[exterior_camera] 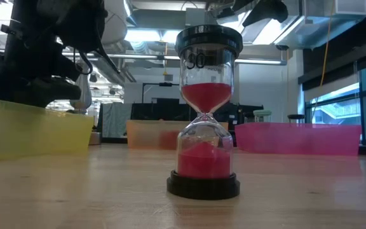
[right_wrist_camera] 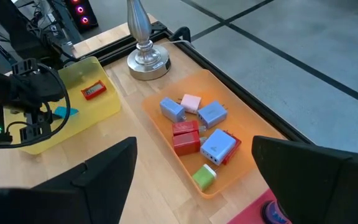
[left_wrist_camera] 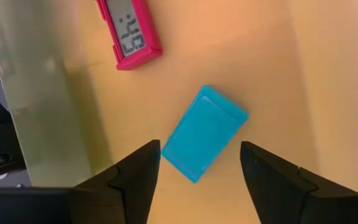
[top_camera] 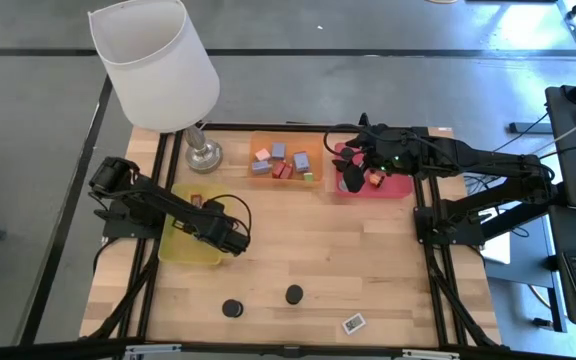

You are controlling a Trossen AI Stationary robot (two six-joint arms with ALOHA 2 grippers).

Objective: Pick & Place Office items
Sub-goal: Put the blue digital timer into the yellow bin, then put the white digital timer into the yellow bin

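A teal block (left_wrist_camera: 204, 134) lies flat on the floor of the yellow tray (top_camera: 183, 250), beside a small red digital timer (left_wrist_camera: 129, 31). My left gripper (left_wrist_camera: 199, 152) points down into that tray, open, with a fingertip on either side of the block's near end. My right gripper (top_camera: 353, 170) hangs open over the red tray (top_camera: 393, 187) with nothing between its fingers. The orange tray (right_wrist_camera: 166, 134) holds several small blocks (right_wrist_camera: 213, 115), lavender, red, pink and green. Two black-capped hourglasses (top_camera: 231, 309) (top_camera: 294, 294) and a white tag (top_camera: 354, 323) rest on the wood near the table's front edge.
A white-shaded lamp (top_camera: 158, 60) stands at the far left, its metal base (top_camera: 203, 155) just behind the yellow tray. In the low view an hourglass with red sand (exterior_camera: 202, 114) stands close in front. Bare wood lies between the trays and the hourglasses.
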